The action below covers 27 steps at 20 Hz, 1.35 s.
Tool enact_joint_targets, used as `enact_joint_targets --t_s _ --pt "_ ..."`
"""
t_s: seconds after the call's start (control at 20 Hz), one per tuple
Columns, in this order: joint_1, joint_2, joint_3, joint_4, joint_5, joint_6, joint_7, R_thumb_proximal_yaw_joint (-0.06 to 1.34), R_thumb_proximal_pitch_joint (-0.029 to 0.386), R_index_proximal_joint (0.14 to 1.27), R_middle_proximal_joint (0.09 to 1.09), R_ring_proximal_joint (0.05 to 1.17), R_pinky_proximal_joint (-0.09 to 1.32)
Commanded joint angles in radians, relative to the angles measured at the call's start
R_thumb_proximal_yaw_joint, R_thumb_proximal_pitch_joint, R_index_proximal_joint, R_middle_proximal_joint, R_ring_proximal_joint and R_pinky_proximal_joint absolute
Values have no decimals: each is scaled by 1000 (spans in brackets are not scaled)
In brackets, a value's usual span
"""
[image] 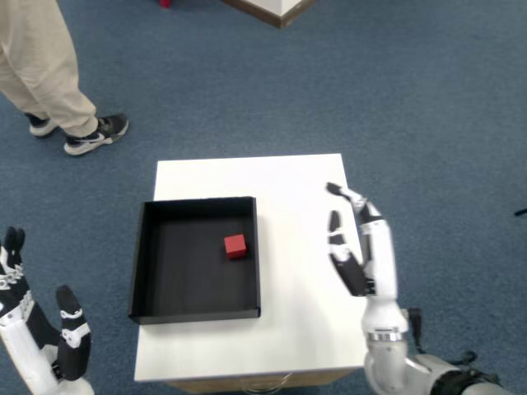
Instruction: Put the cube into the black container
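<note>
A small red cube (pixel 235 246) lies on the floor of the black container (pixel 148 247), toward its right side. The container sits on the left half of a white table (pixel 296 197). My right hand (pixel 362 247) hovers over the table's right edge, well clear of the container, with its fingers half curled and nothing in it. The left hand (pixel 37 329) hangs open at the lower left, off the table.
A person's legs in beige trousers and dark sneakers (pixel 95 136) stand on the blue carpet at the upper left. A wooden furniture corner (pixel 276 10) shows at the top edge.
</note>
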<state>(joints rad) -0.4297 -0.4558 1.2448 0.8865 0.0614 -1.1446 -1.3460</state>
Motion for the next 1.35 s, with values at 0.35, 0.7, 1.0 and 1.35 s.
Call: enact_joint_targets --t_s 0.35,0.7,1.0,1.35 --pt "31 -75 -25 -89 18 -142 -40 259 234 382 333 320 192" --pt "52 -67 -1 -48 59 -163 -23 115 232 365 310 303 147" --pt "62 -45 7 -2 91 -169 -18 30 237 380 323 330 182" --pt "69 -33 7 14 93 -179 -20 -3 235 395 329 344 200"
